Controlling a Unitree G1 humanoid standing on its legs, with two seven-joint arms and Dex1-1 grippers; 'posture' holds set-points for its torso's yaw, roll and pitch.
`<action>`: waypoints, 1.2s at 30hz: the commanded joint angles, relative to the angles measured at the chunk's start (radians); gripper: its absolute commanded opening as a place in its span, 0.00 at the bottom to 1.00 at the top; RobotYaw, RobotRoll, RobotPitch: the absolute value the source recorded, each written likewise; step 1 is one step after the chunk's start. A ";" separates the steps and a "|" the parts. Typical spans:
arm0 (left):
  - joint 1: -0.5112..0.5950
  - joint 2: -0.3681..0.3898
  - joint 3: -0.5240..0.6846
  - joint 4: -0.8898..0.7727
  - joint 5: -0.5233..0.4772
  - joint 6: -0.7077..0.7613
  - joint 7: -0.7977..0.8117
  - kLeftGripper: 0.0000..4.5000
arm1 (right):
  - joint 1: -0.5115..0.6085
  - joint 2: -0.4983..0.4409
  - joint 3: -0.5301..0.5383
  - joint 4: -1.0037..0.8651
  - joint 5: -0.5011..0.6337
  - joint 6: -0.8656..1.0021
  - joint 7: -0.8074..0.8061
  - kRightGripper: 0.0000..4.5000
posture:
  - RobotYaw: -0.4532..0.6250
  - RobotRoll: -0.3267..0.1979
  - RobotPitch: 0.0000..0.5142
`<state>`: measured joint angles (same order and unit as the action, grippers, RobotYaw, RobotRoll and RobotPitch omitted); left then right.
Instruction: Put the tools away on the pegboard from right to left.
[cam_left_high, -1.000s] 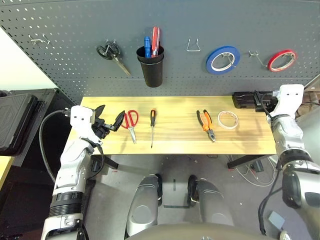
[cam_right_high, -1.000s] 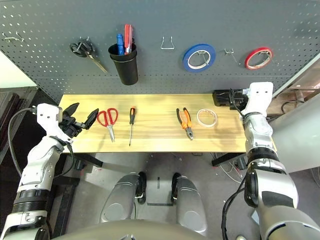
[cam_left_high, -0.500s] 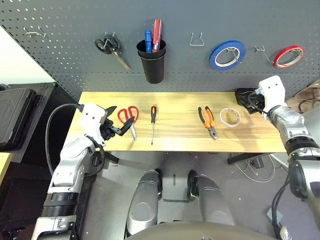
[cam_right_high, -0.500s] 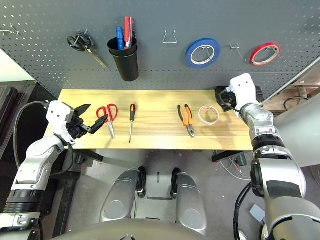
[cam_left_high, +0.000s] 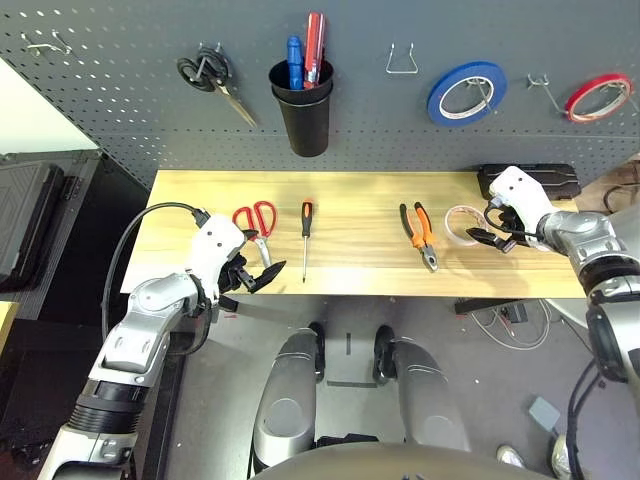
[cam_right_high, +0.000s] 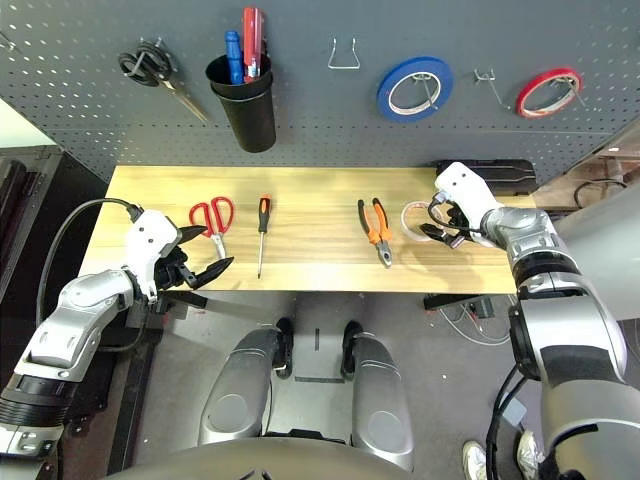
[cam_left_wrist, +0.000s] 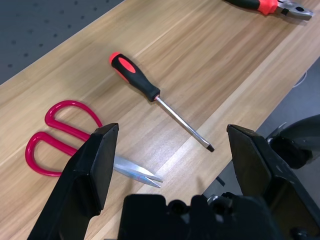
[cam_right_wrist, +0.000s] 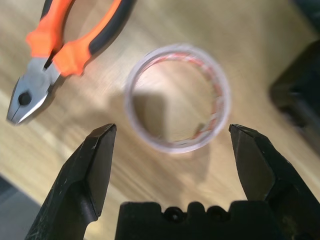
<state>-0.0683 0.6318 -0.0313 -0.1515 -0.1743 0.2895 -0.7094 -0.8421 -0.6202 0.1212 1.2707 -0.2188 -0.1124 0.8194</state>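
Observation:
On the light wooden bench lie a cream-white tape roll (cam_left_high: 463, 222), orange-and-black pliers (cam_left_high: 420, 225), a slim screwdriver (cam_left_high: 305, 230) and red-handled scissors (cam_left_high: 255, 222). My right gripper (cam_right_wrist: 171, 129) is open just above the tape roll (cam_right_wrist: 177, 146), a finger on each side of it, with the pliers (cam_right_wrist: 75, 45) beside it. At the bench's front edge my left gripper (cam_left_wrist: 172, 130) stands open and empty, over the scissors' blades (cam_left_wrist: 135, 172) and near the screwdriver (cam_left_wrist: 137, 80). The dark grey pegboard (cam_left_high: 350, 150) rises behind the bench.
On the pegboard hang black-handled scissors (cam_left_high: 205, 80), a black cup (cam_left_high: 305, 115) holding blue and red tools, a bare metal hook (cam_left_high: 402, 60), a blue tape roll (cam_left_high: 465, 92) and a red tape roll (cam_left_high: 598, 97). A black box (cam_left_high: 545, 178) sits at the bench's right rear.
My right gripper has swung from the black box over to the cream-white tape roll. My left gripper has come in toward the front edge by the red scissors. The camera shifted too.

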 joint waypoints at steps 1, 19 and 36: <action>0.029 0.014 -0.012 -0.049 0.011 0.036 -0.006 0.99 | -0.011 0.011 0.031 0.040 -0.039 0.020 0.006 1.00 | 0.69 0.62 0.66; 0.053 0.036 0.019 -0.118 0.016 0.110 0.016 1.00 | -0.028 0.094 0.081 0.087 -0.129 0.119 -0.071 0.61 | 0.75 0.62 0.67; 0.017 -0.025 0.025 -0.064 0.003 0.020 0.022 1.00 | 0.017 0.056 0.036 0.045 -0.101 -0.008 -0.245 0.01 | 0.73 0.62 0.55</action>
<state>-0.0665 0.6175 -0.0065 -0.2318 -0.1621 0.3338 -0.6795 -0.8628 -0.5444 0.1706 1.3179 -0.3295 -0.1005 0.6022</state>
